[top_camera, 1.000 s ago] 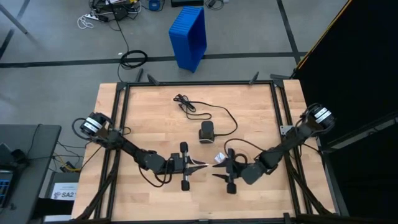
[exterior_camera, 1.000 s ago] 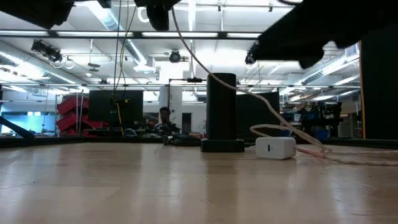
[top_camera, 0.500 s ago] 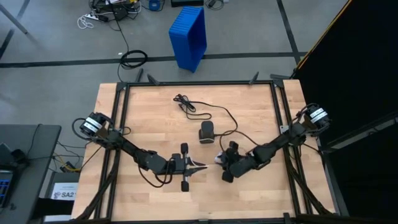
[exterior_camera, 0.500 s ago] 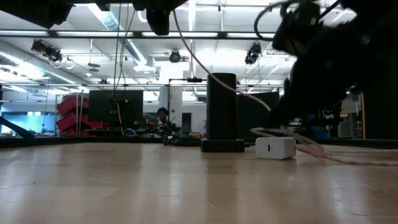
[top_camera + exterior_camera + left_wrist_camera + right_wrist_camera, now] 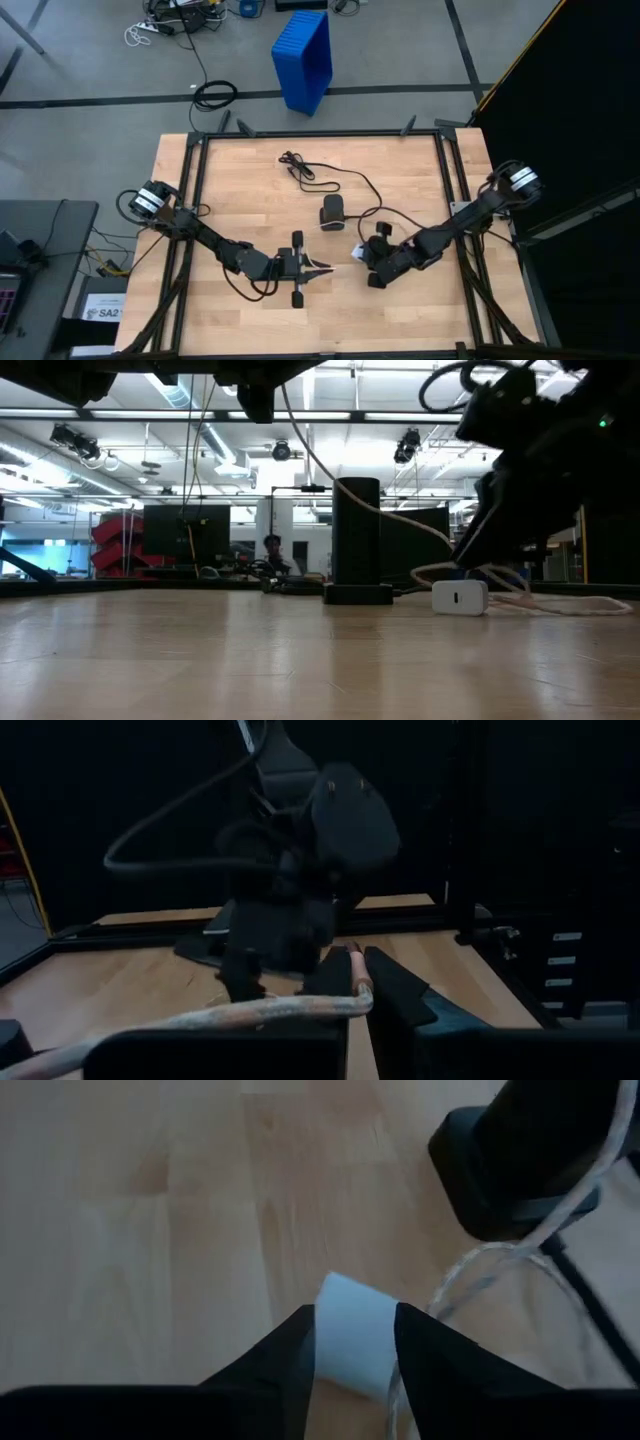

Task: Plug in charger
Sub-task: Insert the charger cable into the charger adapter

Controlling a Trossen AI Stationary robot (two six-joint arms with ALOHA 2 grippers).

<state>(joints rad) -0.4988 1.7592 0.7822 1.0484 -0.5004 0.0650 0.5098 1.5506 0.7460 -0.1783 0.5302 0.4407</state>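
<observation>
A small white charger block (image 5: pixel 459 597) sits flat on the wooden table, just right of a black upright stand (image 5: pixel 357 540). My right gripper (image 5: pixel 365 256) slants down over the charger (image 5: pixel 350 1342), part open. A pale braided cable (image 5: pixel 400 510) runs from the charger up to my left gripper (image 5: pixel 312 267). That gripper hovers level above the table's near middle and is shut on the cable (image 5: pixel 270 1012) close to its free end. My left gripper pinches the cable just behind its free end (image 5: pixel 355 982) between its shut fingers. The cable lies across the fingers, with the short end sticking up past them and the rest trailing off slack. My right gripper holds nothing between its two fingers (image 5: pixel 425 1350). The fingers slant down from the table's right. The charger's base stays on the table.
The black stand (image 5: pixel 333 212) is just beyond the charger toward the far edge. A thin black cord (image 5: pixel 300 168) lies coiled on the far part of the table. Black frame rails (image 5: pixel 445 190) run along the table's sides. A blue bin (image 5: pixel 304 58) lies on the floor beyond.
My right gripper has tipped downward and moved a little toward the table's right and far edges, coming down over the charger. The charger has slid a short way toward the table's right edge, staying on the table.
</observation>
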